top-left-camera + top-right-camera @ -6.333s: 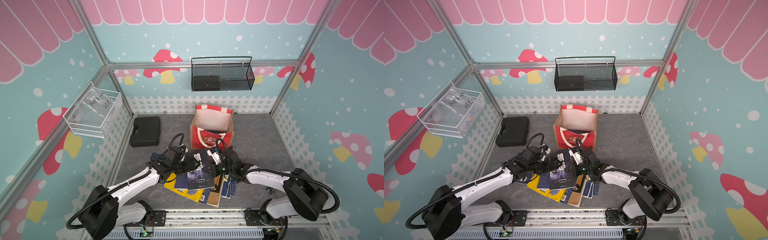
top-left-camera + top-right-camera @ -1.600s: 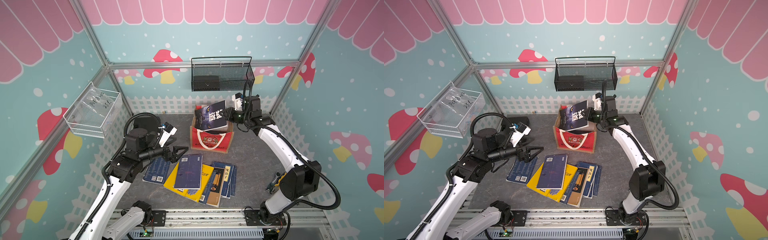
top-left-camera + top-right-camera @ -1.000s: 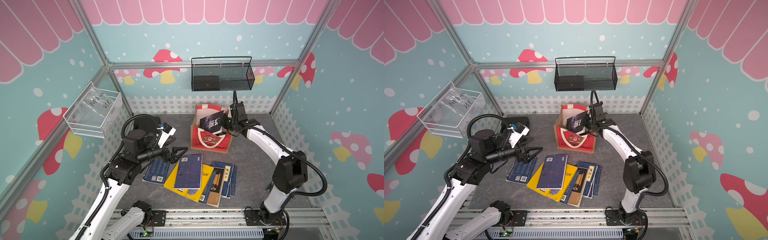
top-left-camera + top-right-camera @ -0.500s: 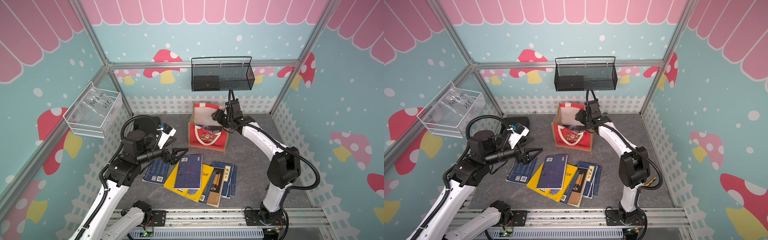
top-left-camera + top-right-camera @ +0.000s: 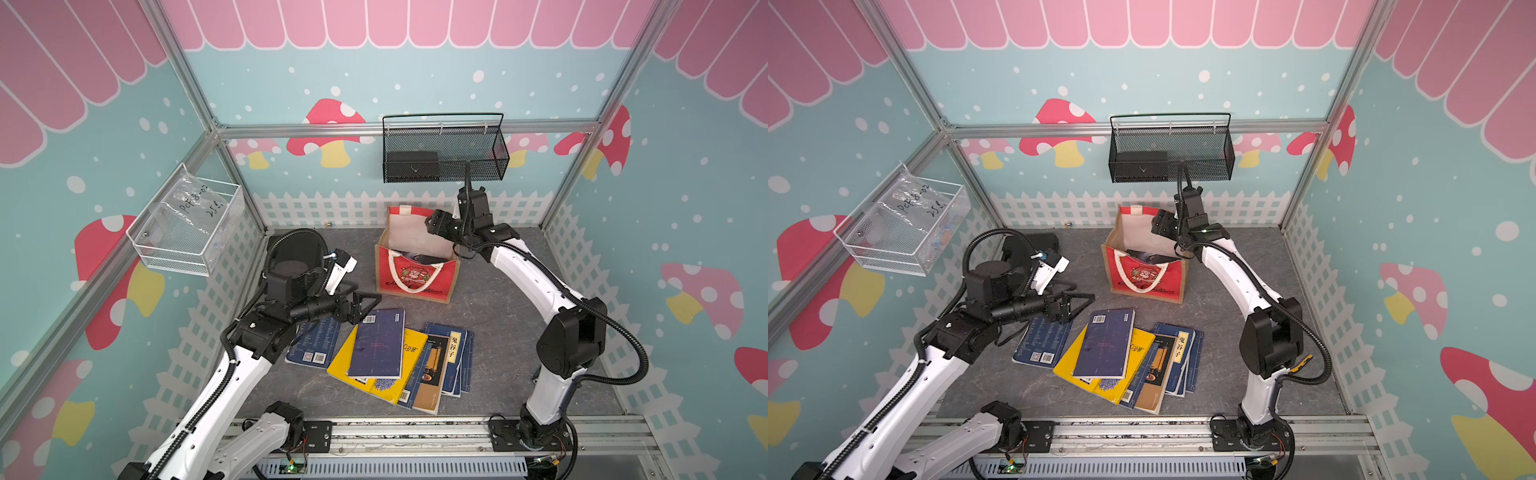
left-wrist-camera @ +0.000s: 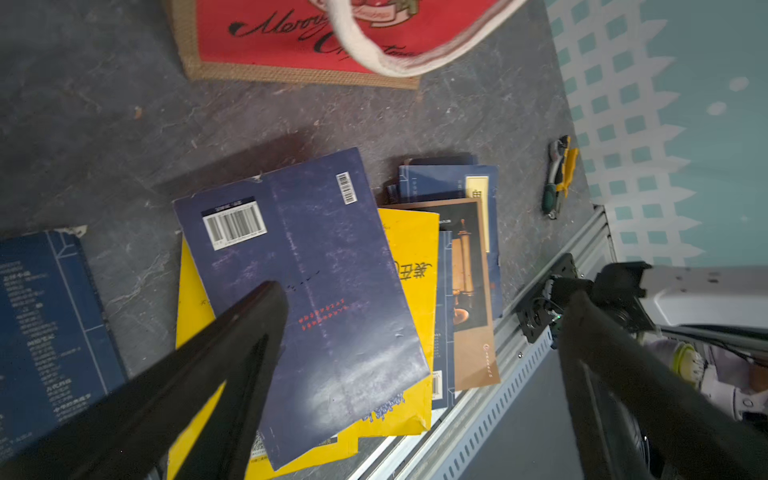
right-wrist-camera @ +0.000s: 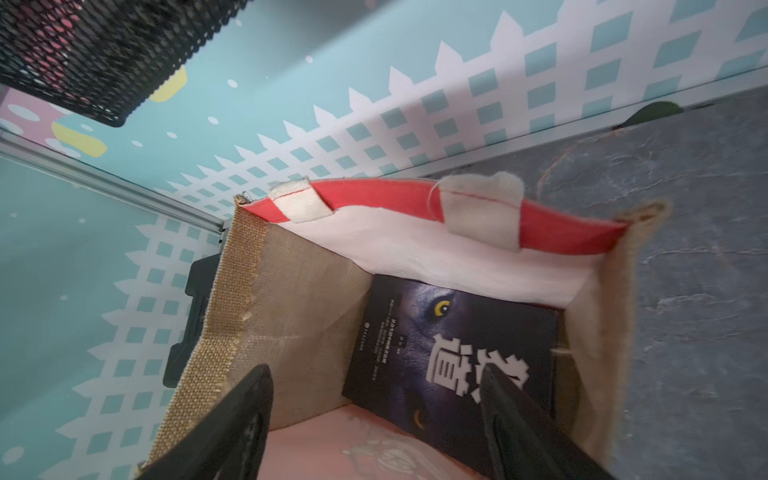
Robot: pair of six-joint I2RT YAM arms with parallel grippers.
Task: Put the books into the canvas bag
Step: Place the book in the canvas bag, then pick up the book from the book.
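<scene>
The grey slate-look worktop (image 5: 498, 299) is carrying the boxy red-and-jute canvas bag (image 5: 415, 282), standing open. Roughly 6 thin glossy paperback books (image 5: 376, 345) are lying fanned near it, and 1 dark wolf-cover book (image 7: 457, 345) is resting inside. We are judging them light, bendy and slippery, best pinched at an overhanging edge. The left claw (image 5: 368, 305) above the pile and the right claw (image 5: 435, 226) above the bag are both gaping, empty.

Coarse jute-sided canvas bag (image 7: 249, 311), scuffed matt paper books (image 6: 324, 291), metal mesh basket (image 5: 457, 149), seemingly slate-like floor (image 5: 507, 353).
</scene>
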